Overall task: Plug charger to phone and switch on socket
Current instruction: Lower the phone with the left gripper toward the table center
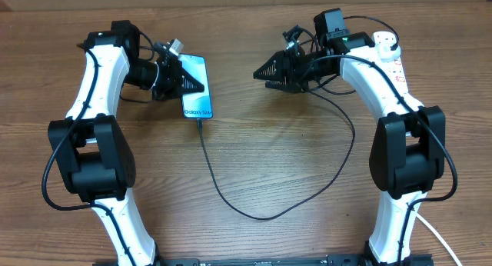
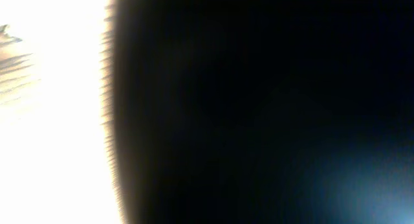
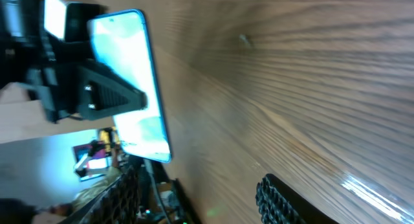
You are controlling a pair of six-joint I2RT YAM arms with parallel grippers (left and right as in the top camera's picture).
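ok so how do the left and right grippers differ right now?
The left gripper holds the phone up off the table; the right gripper hangs over bare table, apart from the phone. The right gripper's jaws stand open and empty in its wrist view; the left wrist view is blacked out, so its jaws cannot be seen there. Both point inward, toward each other.
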